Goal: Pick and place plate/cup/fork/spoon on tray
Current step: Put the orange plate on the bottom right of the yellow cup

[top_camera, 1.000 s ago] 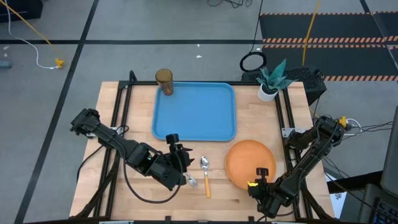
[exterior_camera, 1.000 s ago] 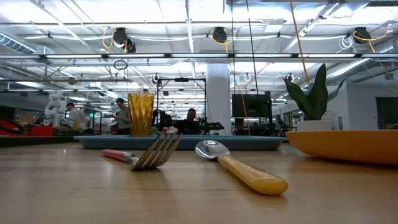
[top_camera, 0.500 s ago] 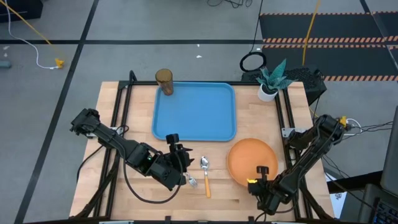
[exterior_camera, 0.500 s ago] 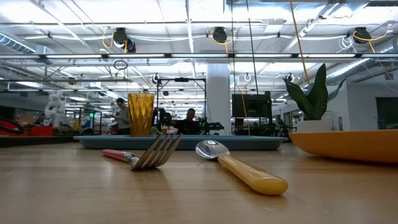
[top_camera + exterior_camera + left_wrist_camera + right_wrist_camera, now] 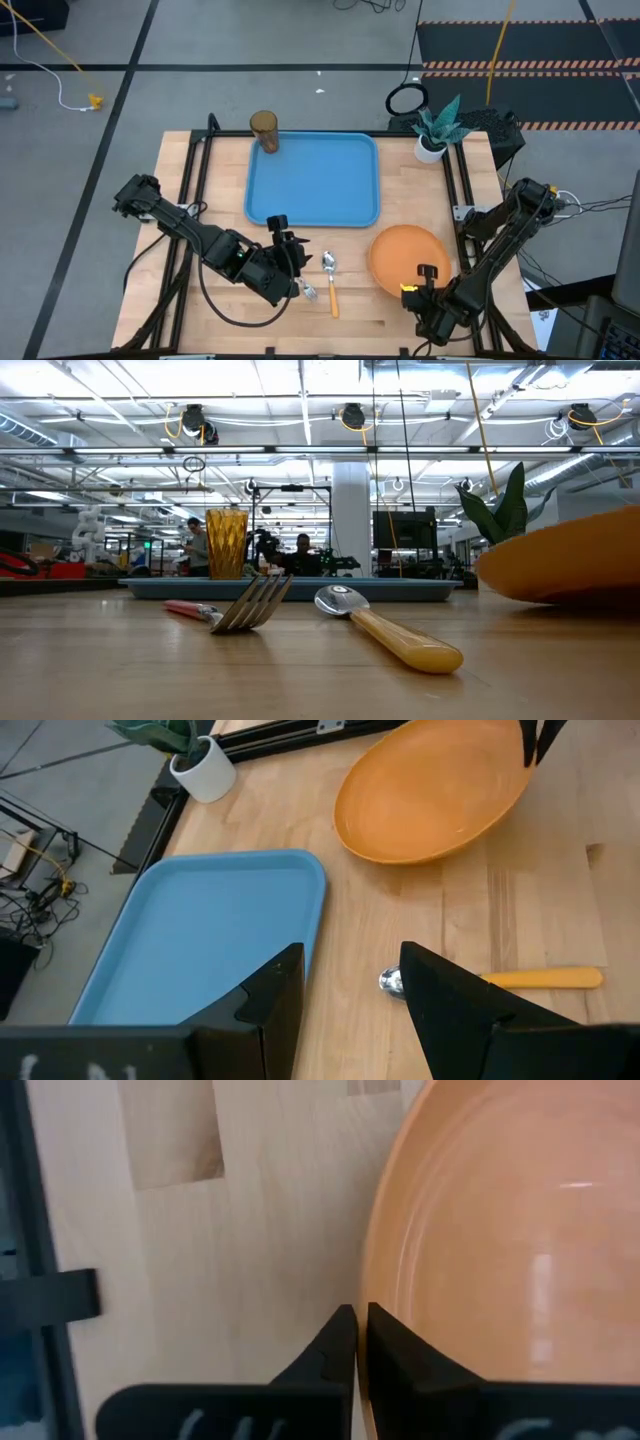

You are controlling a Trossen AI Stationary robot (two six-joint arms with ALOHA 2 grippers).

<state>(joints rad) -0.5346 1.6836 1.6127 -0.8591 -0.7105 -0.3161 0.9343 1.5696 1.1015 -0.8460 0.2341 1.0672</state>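
Pale wooden table (image 5: pixel 200 190) on a black frame, grey floor around it with striped matting at the far right. Blue tray (image 5: pixel 313 180) toward the far middle, flat on the wood. Amber cup (image 5: pixel 265 131) upright inside the tray's far left corner. Small potted plant (image 5: pixel 434 128) off the tray's far right corner.

Orange plate (image 5: pixel 404 261) on the near right of the table, close to the tray's near right corner, tipped up: in the low view its rim (image 5: pixel 560 555) sits raised and slanted above the wood. Right gripper (image 5: pixel 417 291) at the plate's near edge, fingers (image 5: pixel 345 1345) pressed together on the rim.

Left gripper (image 5: pixel 288 246) near the tray's near edge, fingers (image 5: pixel 270 995) spread and holding nothing. Fork (image 5: pixel 235 607) and spoon (image 5: pixel 385 628) side by side on the wood between tray and near edge, spoon on the plate's side.

Beyond the table in the low view: a lit workshop with ceiling pipes, hanging cable reels, a white column, racks, and people (image 5: pixel 197 545) in the distance.
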